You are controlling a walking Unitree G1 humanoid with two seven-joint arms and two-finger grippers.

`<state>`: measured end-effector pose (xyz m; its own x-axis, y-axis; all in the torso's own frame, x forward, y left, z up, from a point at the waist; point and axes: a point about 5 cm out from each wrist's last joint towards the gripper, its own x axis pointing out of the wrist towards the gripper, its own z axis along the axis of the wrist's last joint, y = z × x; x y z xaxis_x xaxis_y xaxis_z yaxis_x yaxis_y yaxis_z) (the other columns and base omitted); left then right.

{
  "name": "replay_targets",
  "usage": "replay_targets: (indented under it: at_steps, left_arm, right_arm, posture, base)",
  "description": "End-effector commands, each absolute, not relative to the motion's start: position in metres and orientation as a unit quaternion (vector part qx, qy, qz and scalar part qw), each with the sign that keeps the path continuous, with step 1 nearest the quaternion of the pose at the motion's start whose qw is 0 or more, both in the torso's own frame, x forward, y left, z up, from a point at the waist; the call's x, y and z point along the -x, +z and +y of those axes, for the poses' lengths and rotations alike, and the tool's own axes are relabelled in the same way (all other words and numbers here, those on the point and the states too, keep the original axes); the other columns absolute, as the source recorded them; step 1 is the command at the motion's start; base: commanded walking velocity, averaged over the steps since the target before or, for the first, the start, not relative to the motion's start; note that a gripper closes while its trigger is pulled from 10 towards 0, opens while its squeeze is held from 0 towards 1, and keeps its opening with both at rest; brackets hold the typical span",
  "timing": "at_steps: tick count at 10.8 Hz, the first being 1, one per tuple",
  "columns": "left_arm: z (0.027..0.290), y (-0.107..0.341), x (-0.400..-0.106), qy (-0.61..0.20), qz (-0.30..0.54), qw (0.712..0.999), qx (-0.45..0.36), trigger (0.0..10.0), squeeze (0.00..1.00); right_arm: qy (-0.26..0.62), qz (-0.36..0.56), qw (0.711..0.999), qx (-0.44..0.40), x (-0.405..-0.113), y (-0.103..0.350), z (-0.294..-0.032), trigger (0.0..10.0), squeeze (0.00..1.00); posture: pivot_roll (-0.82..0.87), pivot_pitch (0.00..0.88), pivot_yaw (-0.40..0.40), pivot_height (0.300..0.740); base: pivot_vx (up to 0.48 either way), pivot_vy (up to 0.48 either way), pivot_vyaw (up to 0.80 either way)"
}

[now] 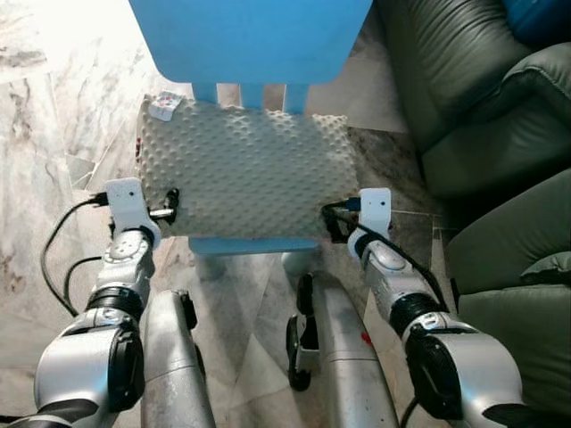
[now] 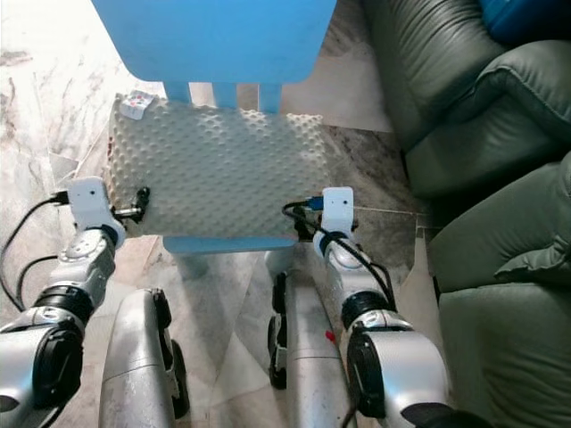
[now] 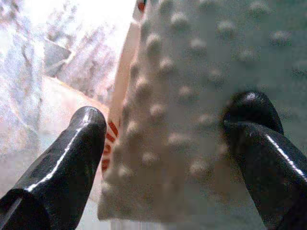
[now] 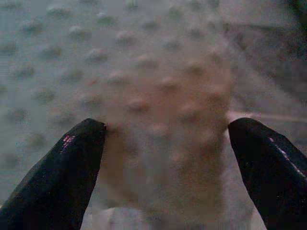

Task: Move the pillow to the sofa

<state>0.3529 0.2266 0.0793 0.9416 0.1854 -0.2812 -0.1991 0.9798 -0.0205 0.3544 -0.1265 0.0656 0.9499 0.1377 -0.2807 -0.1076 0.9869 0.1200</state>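
On the blue chair [image 1: 250,242], the pillow [image 1: 241,169] is sitting between your left gripper [image 3: 165,158] and right gripper [image 4: 168,165], both spread wide around its ends, so it risks slipping if you start lifting toward the sofa [image 1: 500,116].

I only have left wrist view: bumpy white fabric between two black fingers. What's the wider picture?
Observer: That fabric is a dimpled white pillow lying on a blue chair; the left end effector is at its left end.
Operator: Where's the right arm?
Observer: The right end effector is at the pillow's opposite end, fingers open astride that edge, as the right wrist view shows.
Operator: Sofa nearby?
Observer: Yes, a dark green leather sofa stands on the robot's right, just past the chair.
Operator: Anything on the pillow?
Observer: A small white tag at its far left corner.
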Motion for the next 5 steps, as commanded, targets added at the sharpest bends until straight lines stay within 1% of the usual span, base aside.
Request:
replay_targets:
  at_steps: [1, 2, 5]
  left_arm:
    - [0.226, 0.061, -0.342, 0.1, 0.176, 0.979, 0.027, 9.3, 0.0]
    - [0.224, 0.056, -0.339, 0.095, 0.184, 0.978, 0.034, 0.0, 0.0]
    - [0.22, 0.049, -0.336, 0.086, 0.193, 0.977, 0.038, 0.0, 0.0]
  right_arm:
    - [0.062, 0.183, 0.978, -0.073, -0.346, 0.051, -0.124, 0.0, 0.0]
    - [0.058, 0.191, 0.976, -0.084, -0.345, 0.049, -0.121, 0.0, 0.0]
    - [0.046, 0.204, 0.972, -0.107, -0.343, 0.045, -0.118, 0.0, 0.0]
  posture:
    - [0.11, 0.398, -0.116, 0.554]
    - [0.12, 0.399, -0.116, 0.554]
    - [0.12, 0.415, -0.115, 0.554]
  base:
    - [0.0, 0.0, 0.0]
    - [0.0, 0.0, 0.0]
    - [0.0, 0.0, 0.0]
